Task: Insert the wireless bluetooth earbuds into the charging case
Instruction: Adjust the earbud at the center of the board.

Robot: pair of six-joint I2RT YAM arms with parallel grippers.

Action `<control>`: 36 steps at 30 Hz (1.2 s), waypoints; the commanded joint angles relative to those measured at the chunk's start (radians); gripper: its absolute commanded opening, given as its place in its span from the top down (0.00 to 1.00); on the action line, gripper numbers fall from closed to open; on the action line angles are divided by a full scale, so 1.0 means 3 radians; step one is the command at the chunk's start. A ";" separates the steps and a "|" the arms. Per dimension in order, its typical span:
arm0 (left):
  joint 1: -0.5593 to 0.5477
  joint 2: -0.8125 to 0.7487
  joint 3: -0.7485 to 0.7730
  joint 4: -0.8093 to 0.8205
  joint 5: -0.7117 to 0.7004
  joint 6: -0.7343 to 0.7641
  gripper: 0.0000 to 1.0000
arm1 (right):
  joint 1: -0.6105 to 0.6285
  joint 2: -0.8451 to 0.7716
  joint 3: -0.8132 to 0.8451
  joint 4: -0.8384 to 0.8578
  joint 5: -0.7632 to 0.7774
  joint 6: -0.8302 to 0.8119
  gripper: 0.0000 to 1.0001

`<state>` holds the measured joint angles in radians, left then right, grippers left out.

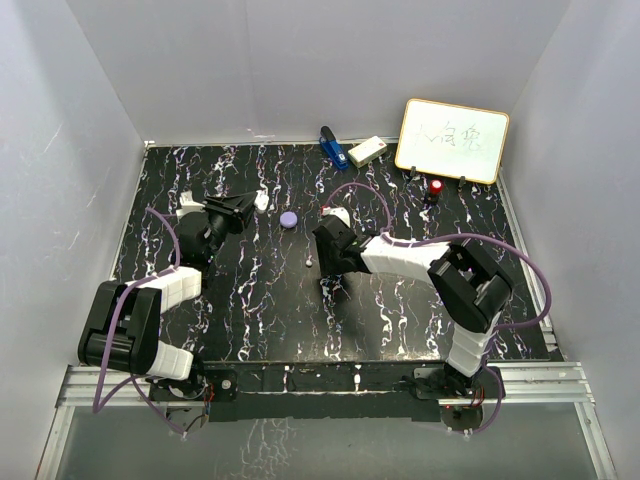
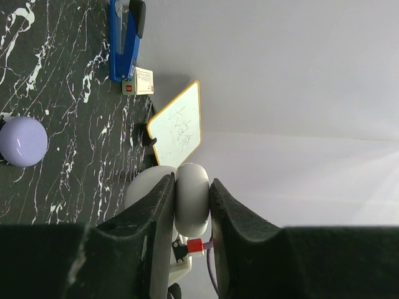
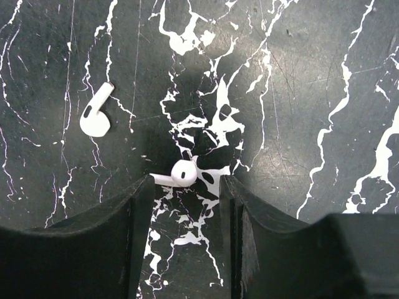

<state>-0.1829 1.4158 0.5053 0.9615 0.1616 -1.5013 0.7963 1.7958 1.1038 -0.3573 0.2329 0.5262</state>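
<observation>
We judge no buds seated yet: left pincer (image 2: 191, 185) clamps a white case (image 2: 191, 208); right pincer (image 3: 187, 199) gapes astride one bud (image 3: 181, 173) on the bench (image 3: 299, 93), second bud (image 3: 95, 113) nearby.

White case (image 2: 192, 208) half hidden in left hand (image 2: 191, 182).

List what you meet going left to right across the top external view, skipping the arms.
White case → purple case → white earbud → blue stapler → small white box → whiteboard. The red-capped knob overlaps the whiteboard's span, so it is left out.
</observation>
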 commanded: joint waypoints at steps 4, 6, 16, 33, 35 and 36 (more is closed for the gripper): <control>0.0033 -0.0031 -0.0037 0.0130 0.0065 -0.0019 1.00 | -0.0018 0.0006 0.0166 -0.0002 0.0037 0.0120 0.59; 0.0038 -0.0031 -0.0041 0.0135 0.0065 -0.0022 1.00 | -0.0019 0.0017 0.0166 -0.0009 0.0029 0.0122 0.60; 0.0048 -0.0021 -0.0056 0.0162 0.0080 -0.0032 1.00 | -0.0024 0.0100 0.0205 -0.0019 0.0019 0.0196 0.62; 0.0057 -0.0025 -0.0068 0.0167 0.0093 -0.0048 1.00 | -0.0022 -0.0020 0.0189 -0.0090 0.0044 0.0210 0.61; 0.0060 -0.0025 -0.0072 0.0160 0.0094 -0.0048 1.00 | -0.0021 -0.0048 0.0144 -0.0104 0.0063 0.0196 0.60; 0.0058 -0.0029 -0.0070 0.0160 0.0095 -0.0048 1.00 | -0.0019 -0.0053 0.0125 -0.0125 0.0080 0.0190 0.59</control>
<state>-0.1719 1.4189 0.4889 0.9730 0.1741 -1.5127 0.7956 1.8275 1.1343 -0.3820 0.2314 0.5808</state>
